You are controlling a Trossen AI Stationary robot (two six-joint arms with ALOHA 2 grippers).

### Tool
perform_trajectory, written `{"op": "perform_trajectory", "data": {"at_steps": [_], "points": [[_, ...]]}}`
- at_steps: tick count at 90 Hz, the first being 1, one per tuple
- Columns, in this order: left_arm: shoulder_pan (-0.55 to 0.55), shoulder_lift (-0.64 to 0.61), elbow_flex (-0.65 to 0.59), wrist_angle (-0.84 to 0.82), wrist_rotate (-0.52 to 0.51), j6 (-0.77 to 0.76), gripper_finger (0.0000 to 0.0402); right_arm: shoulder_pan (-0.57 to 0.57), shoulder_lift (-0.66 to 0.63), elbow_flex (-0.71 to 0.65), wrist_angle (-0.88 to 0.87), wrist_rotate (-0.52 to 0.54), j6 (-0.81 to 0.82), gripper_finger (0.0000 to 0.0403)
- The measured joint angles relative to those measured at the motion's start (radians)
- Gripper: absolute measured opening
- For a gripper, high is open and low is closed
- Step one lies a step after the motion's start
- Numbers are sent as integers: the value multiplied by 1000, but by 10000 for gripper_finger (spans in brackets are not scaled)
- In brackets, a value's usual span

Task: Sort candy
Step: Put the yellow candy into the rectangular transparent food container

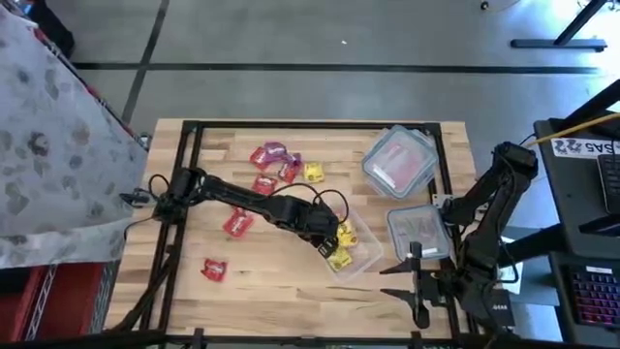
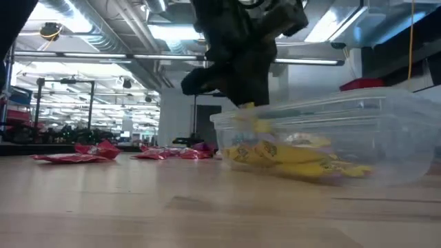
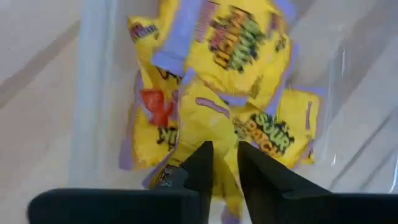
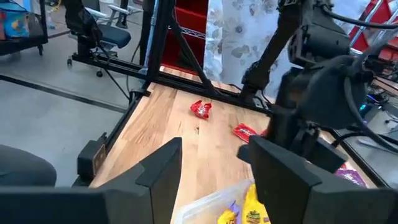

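A clear tub [image 1: 360, 254] near the table's middle holds several yellow candy packets [image 3: 239, 37]. My left gripper [image 1: 329, 240] hangs over the tub's left end, shut on one yellow packet [image 3: 208, 121]. Red candy packets [image 1: 237, 223] [image 1: 214, 269] lie flat on the wood to its left. A cluster of red, purple and yellow ones [image 1: 278, 160] lies toward the far side. My right gripper [image 4: 217, 174] stands open over the table's near right corner with nothing between its fingers. My left gripper pinches a yellow packet by one end [image 3: 224, 163] between its two fingers [image 3: 200, 167]. The fingers point down from above. The packet hangs below them at the height of the tub's rim [image 2: 247, 107], over the other yellow packets in the tub.
A second clear tub [image 1: 399, 160] with red content stands at the far right. Another clear container or lid [image 1: 418, 233] lies right of the yellow tub, close to my right arm. Bare wood lies at the near left and along the near edge.
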Motion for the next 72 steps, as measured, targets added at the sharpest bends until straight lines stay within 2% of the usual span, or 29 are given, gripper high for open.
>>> {"op": "perform_trajectory", "data": {"at_steps": [17, 26, 34, 45, 56, 64, 72], "points": [[17, -5, 5, 0, 28, 20, 101, 0, 0, 0, -3, -1, 6, 172], [36, -26, 33, -5, 79, 60, 105, 0, 0, 0, -14, -1, 19, 172], [50, -64, 64, -7, 81, 95, 104, 0, 0, 0, -29, -1, 29, 172], [71, -98, 83, -27, -19, 185, 99, 0, 0, 0, -29, -1, 35, 172], [114, -103, 83, -38, -125, 358, 96, 0, 0, 0, -29, -1, 37, 172], [169, -86, 83, -84, -212, 373, 96, 0, 0, 0, -29, -1, 37, 172], [240, -50, 83, -127, -229, 380, 96, 0, 0, 0, -28, -1, 37, 172]]}}
